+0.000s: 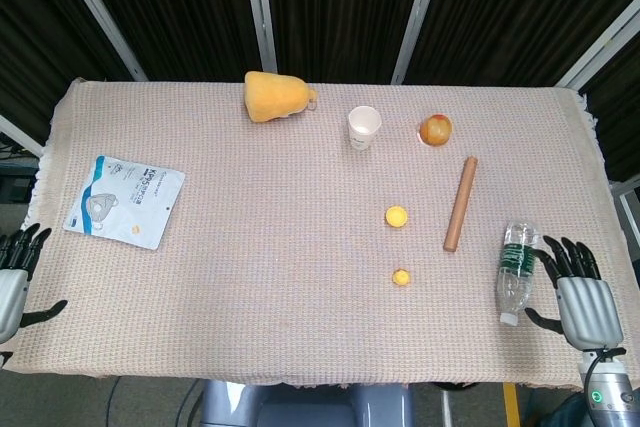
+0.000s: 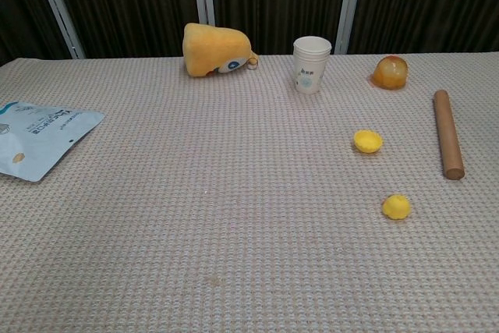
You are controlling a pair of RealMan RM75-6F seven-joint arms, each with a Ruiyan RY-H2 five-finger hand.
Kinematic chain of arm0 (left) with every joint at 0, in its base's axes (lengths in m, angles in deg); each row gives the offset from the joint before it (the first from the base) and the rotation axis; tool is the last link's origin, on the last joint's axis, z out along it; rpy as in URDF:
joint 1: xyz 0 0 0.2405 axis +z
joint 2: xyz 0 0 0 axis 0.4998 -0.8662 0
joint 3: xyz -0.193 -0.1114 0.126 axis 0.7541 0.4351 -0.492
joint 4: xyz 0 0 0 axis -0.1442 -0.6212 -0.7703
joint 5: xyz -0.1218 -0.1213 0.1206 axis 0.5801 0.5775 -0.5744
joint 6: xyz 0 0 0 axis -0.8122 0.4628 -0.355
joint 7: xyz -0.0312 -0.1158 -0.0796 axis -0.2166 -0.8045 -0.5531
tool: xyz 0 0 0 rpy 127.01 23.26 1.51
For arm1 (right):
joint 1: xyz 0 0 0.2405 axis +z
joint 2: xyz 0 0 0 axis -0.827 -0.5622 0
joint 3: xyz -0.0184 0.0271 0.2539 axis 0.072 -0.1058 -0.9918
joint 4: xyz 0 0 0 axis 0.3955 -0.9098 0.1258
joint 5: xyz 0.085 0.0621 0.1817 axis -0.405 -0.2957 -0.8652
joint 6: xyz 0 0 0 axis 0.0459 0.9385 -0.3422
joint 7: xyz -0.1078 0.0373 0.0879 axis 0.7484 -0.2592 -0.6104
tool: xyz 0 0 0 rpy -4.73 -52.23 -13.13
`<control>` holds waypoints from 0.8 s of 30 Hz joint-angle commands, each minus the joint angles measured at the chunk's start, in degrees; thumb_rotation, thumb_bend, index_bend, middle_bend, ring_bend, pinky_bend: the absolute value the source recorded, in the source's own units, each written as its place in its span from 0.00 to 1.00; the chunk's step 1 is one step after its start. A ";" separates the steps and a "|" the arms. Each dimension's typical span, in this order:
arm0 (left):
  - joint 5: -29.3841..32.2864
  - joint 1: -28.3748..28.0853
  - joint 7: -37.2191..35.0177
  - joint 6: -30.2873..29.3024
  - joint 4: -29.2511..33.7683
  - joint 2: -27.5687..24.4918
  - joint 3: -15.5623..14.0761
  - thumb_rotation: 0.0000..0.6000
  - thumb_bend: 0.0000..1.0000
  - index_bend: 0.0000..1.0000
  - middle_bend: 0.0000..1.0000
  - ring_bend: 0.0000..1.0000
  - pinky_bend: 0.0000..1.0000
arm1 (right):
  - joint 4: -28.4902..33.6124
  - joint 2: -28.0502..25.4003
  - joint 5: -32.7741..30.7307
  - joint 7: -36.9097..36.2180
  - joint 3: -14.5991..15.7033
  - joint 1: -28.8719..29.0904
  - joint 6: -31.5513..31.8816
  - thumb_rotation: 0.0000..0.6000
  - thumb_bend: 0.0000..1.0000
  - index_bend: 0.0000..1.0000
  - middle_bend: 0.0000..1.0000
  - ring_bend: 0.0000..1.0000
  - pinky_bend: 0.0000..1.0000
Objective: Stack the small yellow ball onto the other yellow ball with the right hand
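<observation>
At the lower right corner of the head view we see the right hand (image 1: 584, 299): a pale grey ribbed back, black fingers, and a grey wrist below carrying a small green light. At the lower left edge, the left hand (image 1: 12, 282) shows the same grey shell and black fingers.

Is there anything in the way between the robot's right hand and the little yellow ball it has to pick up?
Yes: the plastic bottle lies right beside the right hand, on the side towards the small yellow ball. Beyond the bottle only bare tablecloth shows. The other yellow ball sits just past it, nothing between them.
</observation>
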 commanded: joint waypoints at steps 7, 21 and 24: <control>-0.39 0.04 0.40 -0.32 0.15 -0.10 -0.10 1.00 0.00 0.00 0.00 0.00 0.01 | 0.85 -0.70 0.11 -0.63 0.32 -0.07 -0.38 1.00 0.00 0.21 0.07 0.00 0.00; -0.07 0.30 1.11 -1.03 0.47 0.06 0.16 1.00 0.00 0.00 0.00 0.00 0.01 | 5.25 1.10 0.28 2.98 -1.92 2.57 -1.23 1.00 0.00 0.26 0.06 0.00 0.00; -0.16 0.26 1.10 -1.02 0.41 0.12 0.17 1.00 0.00 0.00 0.00 0.00 0.01 | 7.76 2.68 -1.59 6.59 -2.63 4.40 -3.73 1.00 0.00 0.26 0.06 0.00 0.00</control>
